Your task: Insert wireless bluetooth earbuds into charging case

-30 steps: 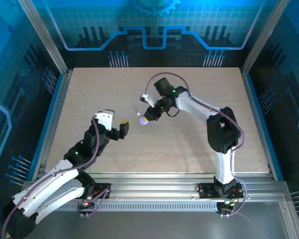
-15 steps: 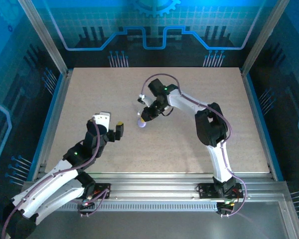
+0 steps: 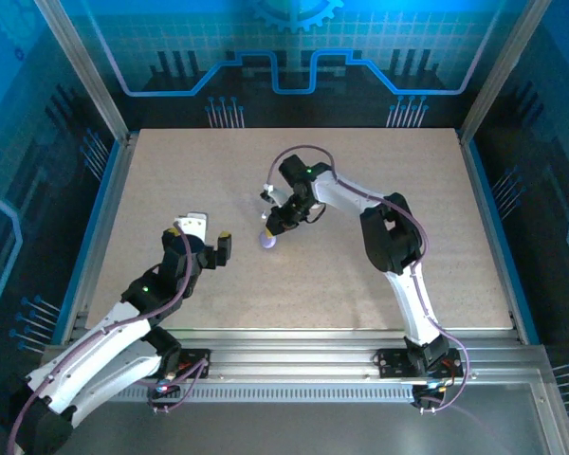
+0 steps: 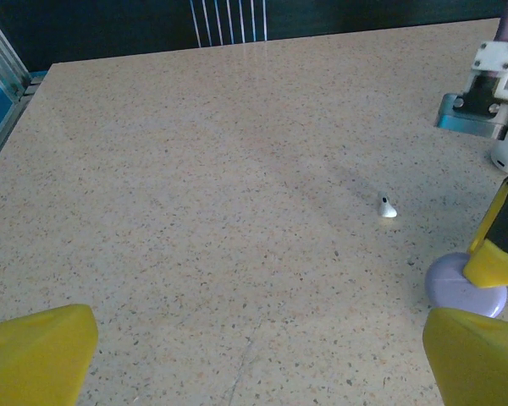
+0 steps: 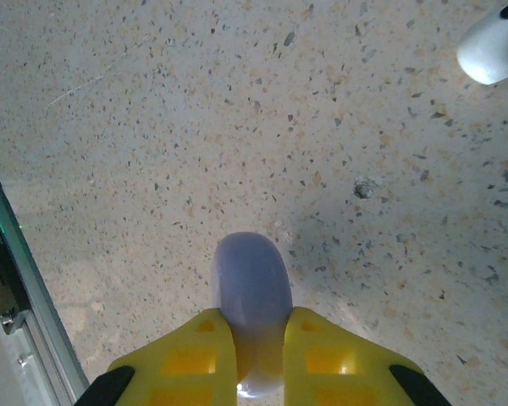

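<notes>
Well, my right gripper [image 5: 258, 330] had its two yellow fingers pressed tight on the sides of the lavender round piece [image 5: 250, 279], which stuck out past the tips, smooth and shut-looking. I could not tell what was inside it. From my left wrist the same piece [image 4: 466, 288] sat low at the table [image 4: 195, 169], one right finger coming down on it from above; whether it touched the surface I could not tell.

The white earbud [image 4: 387, 207] lay loose on the bare table, near the lavender piece but apart from it and outside any case. A white round piece [image 5: 491, 52] lay farther off, just beyond my right fingers.

My left gripper [image 4: 261, 326] had its fingers spread wide with nothing between them, pointed across the table toward the bud.

From above, my right arm reached up the table and bent back toward the middle, with its gripper [image 3: 273, 226] tipped down. My left arm stretched forward from its base, its gripper [image 3: 205, 237] well apart from the right one.
</notes>
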Tool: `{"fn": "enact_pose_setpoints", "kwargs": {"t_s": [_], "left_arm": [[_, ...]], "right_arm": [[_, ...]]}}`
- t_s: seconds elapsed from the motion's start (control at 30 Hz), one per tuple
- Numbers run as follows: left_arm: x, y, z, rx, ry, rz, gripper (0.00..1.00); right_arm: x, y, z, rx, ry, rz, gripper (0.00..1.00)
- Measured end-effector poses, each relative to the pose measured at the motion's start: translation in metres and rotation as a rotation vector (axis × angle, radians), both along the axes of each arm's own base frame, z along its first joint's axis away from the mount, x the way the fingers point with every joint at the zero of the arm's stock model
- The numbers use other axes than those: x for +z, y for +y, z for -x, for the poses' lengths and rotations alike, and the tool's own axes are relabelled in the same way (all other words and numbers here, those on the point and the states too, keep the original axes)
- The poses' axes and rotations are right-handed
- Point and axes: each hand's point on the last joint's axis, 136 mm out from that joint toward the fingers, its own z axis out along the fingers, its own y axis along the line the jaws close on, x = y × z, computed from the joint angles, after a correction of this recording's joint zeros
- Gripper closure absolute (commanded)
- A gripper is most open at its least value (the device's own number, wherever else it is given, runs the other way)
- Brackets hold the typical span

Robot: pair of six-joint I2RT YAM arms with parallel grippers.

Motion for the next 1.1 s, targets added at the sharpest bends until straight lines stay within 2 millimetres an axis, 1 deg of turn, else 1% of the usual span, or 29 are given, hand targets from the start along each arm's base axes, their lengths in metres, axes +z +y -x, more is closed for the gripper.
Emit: {"fn": "enact_pose_setpoints", "kwargs": {"t_s": [0.2, 0.4, 0.7, 0.97, 1.1], "left_arm": [[0.000, -0.002, 0.000, -0.009, 0.002, 0.006, 0.01], [-0.001, -0.003, -0.002, -0.012, 0.003, 0.010, 0.01], [0.001, -0.004, -0.003, -0.015, -0.005, 0.019, 0.01], [0.002, -0.004, -0.004, -0.014, -0.009, 0.023, 0.01], [0.002, -0.004, -0.004, -0.017, -0.008, 0.025, 0.01]], "right_arm": [[-0.003, 0.007, 0.000, 0.001, 0.035, -0.027, 0.86], [-0.015, 0.014, 0.001, -0.005, 0.081, -0.040, 0.87], [-0.017, 0.038, -0.003, 0.017, 0.069, -0.059, 0.86], [-0.020, 0.044, -0.006, 0.010, 0.089, -0.068, 0.85], [-0.020, 0.045, -0.007, 0.003, 0.100, -0.068, 0.81]]}}
